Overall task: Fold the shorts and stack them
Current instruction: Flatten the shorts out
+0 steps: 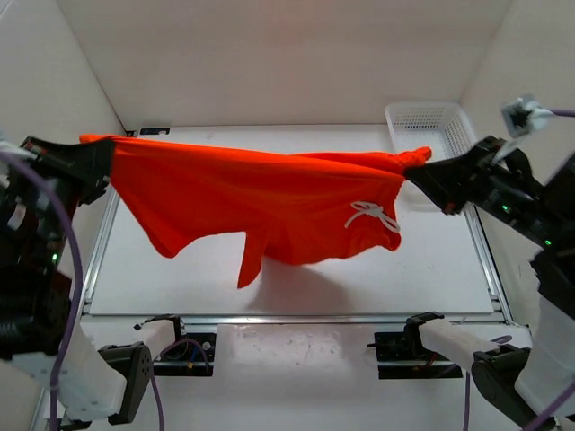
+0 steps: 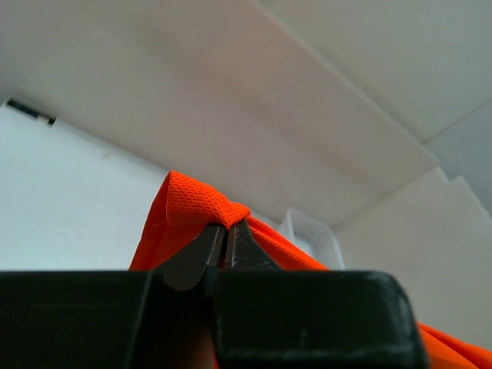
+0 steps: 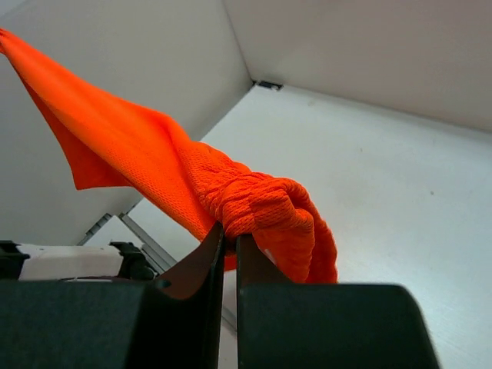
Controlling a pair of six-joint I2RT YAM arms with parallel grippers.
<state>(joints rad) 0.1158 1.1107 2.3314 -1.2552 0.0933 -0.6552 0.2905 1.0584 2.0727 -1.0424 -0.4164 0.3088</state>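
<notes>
Left tool [image 1: 106,160] pinches one end, right tool [image 1: 420,169] clamps the bunched waistband end of bright orange soft fabric shorts [image 1: 269,193], stretched in air between white tabletop's [image 1: 422,269] left and right edges; legs dangle, white drawstring bow [image 1: 371,215] showing.

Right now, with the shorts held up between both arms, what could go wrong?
The left jaws pinch only a small fold of the shorts; more tension could pull it free. One leg hangs lowest and may crumple underneath when lowered onto the table. The right end is near the basket and could snag.
</notes>
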